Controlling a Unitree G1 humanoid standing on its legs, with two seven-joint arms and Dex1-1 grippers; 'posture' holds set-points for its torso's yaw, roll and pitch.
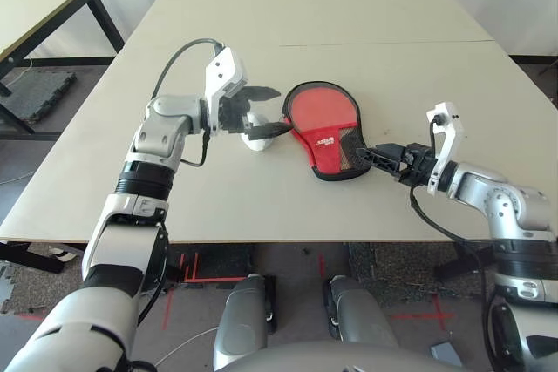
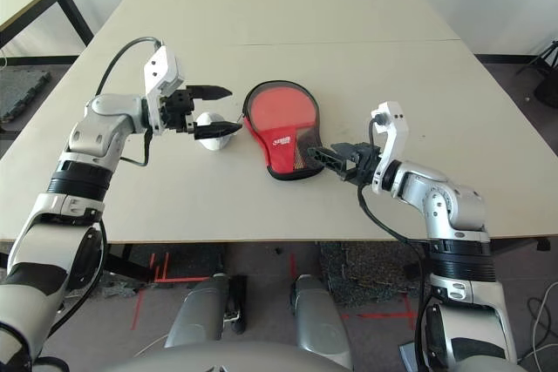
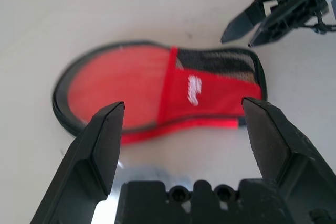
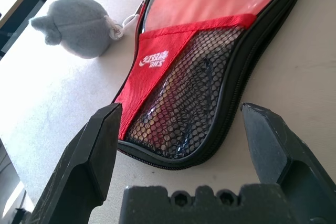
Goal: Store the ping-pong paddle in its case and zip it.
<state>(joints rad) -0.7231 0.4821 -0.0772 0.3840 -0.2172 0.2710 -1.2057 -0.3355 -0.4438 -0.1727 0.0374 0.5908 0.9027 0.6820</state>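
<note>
Zipping looks to be the step in hand, since the ping-pong paddle [image 2: 283, 106] seems to be in its case [image 4: 140, 80] already, a red face showing through the clear window. How far the zip is closed I can't tell from where I stand. The next move probably calls for the right gripper [image 4: 181, 106] to steady the narrow end while the left gripper [image 2: 236, 111] takes the grey plush toy [image 4: 84, 27], or the cord [image 4: 127, 21] it hangs by, and draws the zip along the black edge. If the narrow end isn't held down, the whole case could well slide along with the pull.

The case, paddle and all, lies flat just ahead of the right gripper's fingertips, its mesh pocket nearest them and its round end farther off. From the left gripper it lies just past the fingertips, towards the robot's right. The toy sits close by the left gripper's fingers. Both grippers are spread wide and hold nothing. Beneath them all is the pale table [image 1: 410, 76].
</note>
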